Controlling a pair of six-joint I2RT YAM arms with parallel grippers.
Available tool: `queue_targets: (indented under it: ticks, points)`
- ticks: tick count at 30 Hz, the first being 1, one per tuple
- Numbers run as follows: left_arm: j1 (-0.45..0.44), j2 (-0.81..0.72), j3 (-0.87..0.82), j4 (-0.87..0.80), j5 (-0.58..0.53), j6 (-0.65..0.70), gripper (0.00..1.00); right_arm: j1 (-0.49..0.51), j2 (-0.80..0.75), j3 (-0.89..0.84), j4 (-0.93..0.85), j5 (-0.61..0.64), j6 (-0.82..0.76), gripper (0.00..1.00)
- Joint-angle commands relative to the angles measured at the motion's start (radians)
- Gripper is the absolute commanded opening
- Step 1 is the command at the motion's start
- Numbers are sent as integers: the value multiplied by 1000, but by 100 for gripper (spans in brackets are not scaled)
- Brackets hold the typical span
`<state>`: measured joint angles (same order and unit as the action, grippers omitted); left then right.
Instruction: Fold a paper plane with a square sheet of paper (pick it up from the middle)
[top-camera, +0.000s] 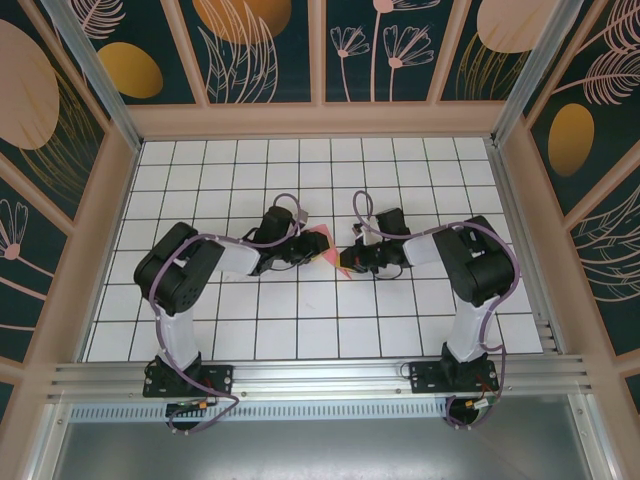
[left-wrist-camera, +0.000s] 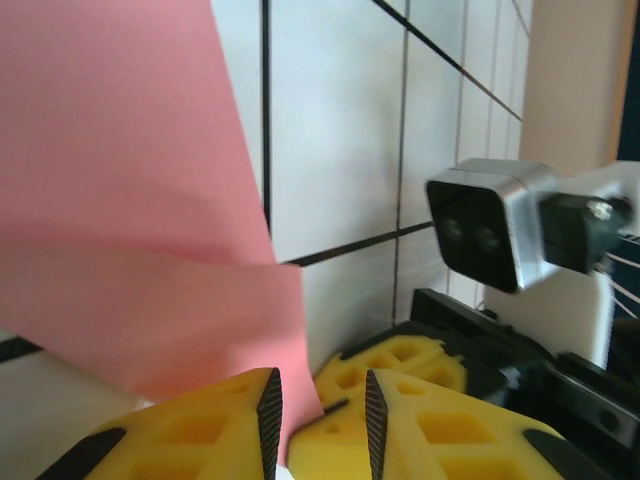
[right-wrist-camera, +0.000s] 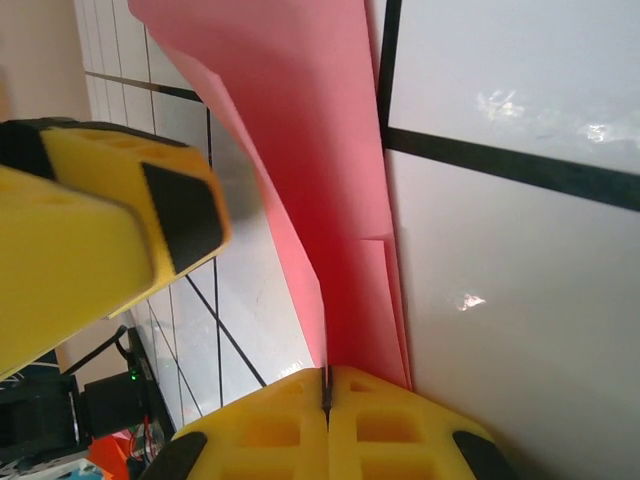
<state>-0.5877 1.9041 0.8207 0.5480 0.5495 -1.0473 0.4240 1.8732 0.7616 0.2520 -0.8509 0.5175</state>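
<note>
our yellow-fingered right gripper (right-wrist-camera: 326, 392) pinches the thin salmon-pink paper sheet (right-wrist-camera: 320, 180), steadying it, we judge, while our left gripper (left-wrist-camera: 320, 410) stands slightly parted.

**A:** How's the light over the white gridded worktop (top-camera: 300, 320)?

**B:** Bright and even from above. My arms (top-camera: 185, 270) throw only soft, pale shadows on the tiles. The overhead lens bends the beige wooden wall frames (top-camera: 110, 200) outward at the edges.

**A:** And your wrist views?

**B:** Up close, the thin salmon-pink sheet of paper (left-wrist-camera: 120, 200) is a soft blur in my left camera, and the wall frame at the right edge looks pale and soft. My right camera catches small white glare spots (right-wrist-camera: 480, 100) on the glossy tile, a grey shadow (right-wrist-camera: 240, 200) beside the paper, and my left claw's yellow blocky finger (right-wrist-camera: 90, 220) badly out of focus.
</note>
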Motion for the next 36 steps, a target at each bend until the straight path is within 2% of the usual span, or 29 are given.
queue_targets:
  ticks: [1, 12, 20, 28, 31, 36]
  points:
    - [-10, -22, -44, 105, 34, 0, 31, -11, 49, -28, 7, -2, 43, 0]
    - [-32, 42, -31, 91, 14, -1, 25, -19, 75, -24, 32, -20, 122, 0]
    - [-33, 85, 35, -64, -39, 7, 19, -20, 75, -19, 17, -19, 116, 0]
    - [-34, 109, 106, -316, -142, 36, 18, -20, 21, 13, -73, -7, 28, 12]
    - [-33, 117, 119, -347, -152, 38, 17, -20, -6, 19, -95, -7, -3, 17]
    - [-32, 129, 135, -366, -153, 39, 18, -19, -50, 10, -150, 16, -51, 19]
